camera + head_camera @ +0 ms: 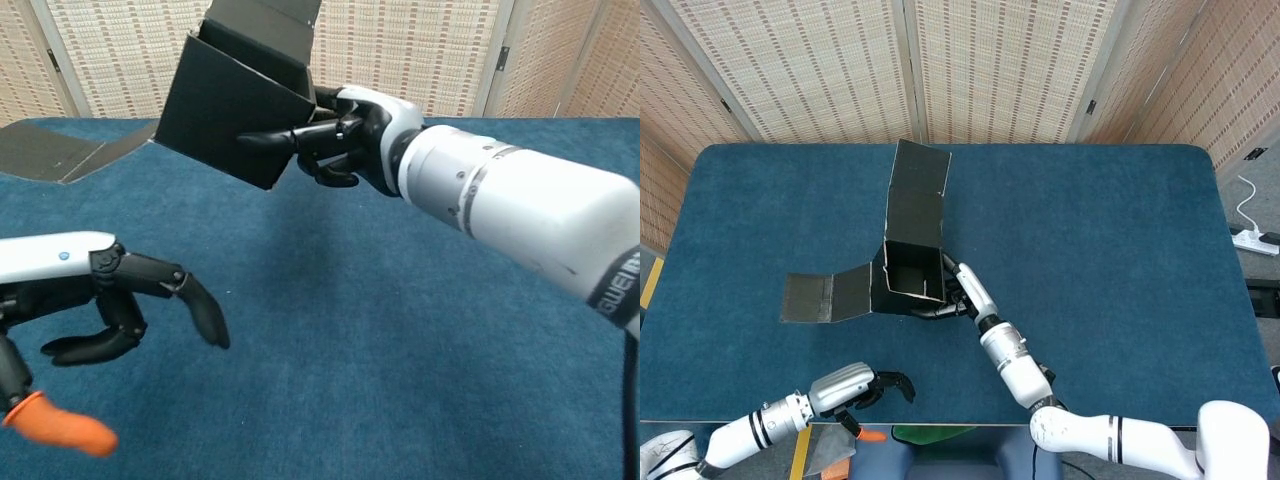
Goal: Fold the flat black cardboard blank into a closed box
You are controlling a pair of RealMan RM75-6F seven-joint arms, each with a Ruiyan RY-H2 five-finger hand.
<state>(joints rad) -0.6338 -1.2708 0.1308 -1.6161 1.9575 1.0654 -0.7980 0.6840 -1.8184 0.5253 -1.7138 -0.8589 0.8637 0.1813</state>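
Note:
The black cardboard blank (912, 262) stands partly folded in the middle of the blue table, its walls raised around an open square cavity. A tall flap (918, 195) rises at the back, and a long flat flap (825, 296) lies out to the left. In the chest view the box (228, 110) shows tilted off the cloth. My right hand (958, 295) grips the box's right wall, fingers (275, 139) pressed against its near face. My left hand (872, 387) hovers near the table's front edge, away from the box, fingers (140, 300) loosely curled and holding nothing.
The blue table (1110, 240) spreads wide to the right and behind the box. Woven screens (990, 60) stand behind the table. A white power strip (1255, 240) lies on the floor at the right. An orange-tipped thumb (60, 425) shows on my left hand.

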